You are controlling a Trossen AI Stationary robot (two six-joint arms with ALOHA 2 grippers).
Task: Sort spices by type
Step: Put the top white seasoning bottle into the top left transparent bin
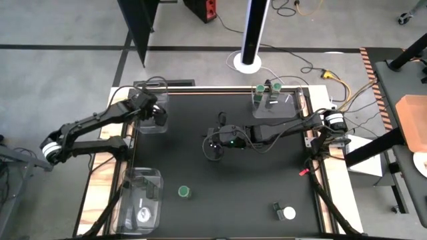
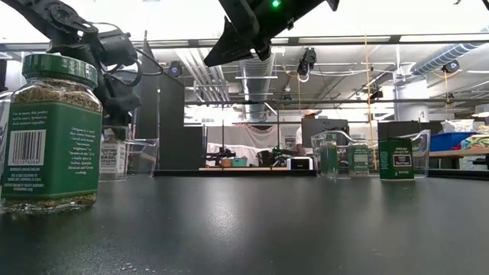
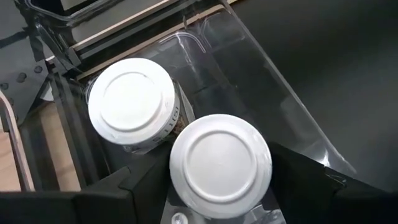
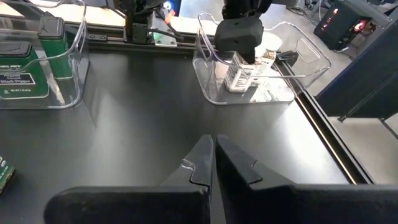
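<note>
High view: left end effector over the far-left tray; right end effector mid-surface; green-lidded jar and white-lidded jar near the front edge.
Left wrist view: fingers grip a white-lidded jar beside another in the tray.
Right wrist view: fingers closed, empty.

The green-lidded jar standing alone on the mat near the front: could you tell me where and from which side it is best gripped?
The green-lidded jar stands upright and clear of the clear tray beside it, so I would come straight down and close across its round lid or upper body. The right gripper, hovering mid-table with fingers together, looks nearest.
</note>
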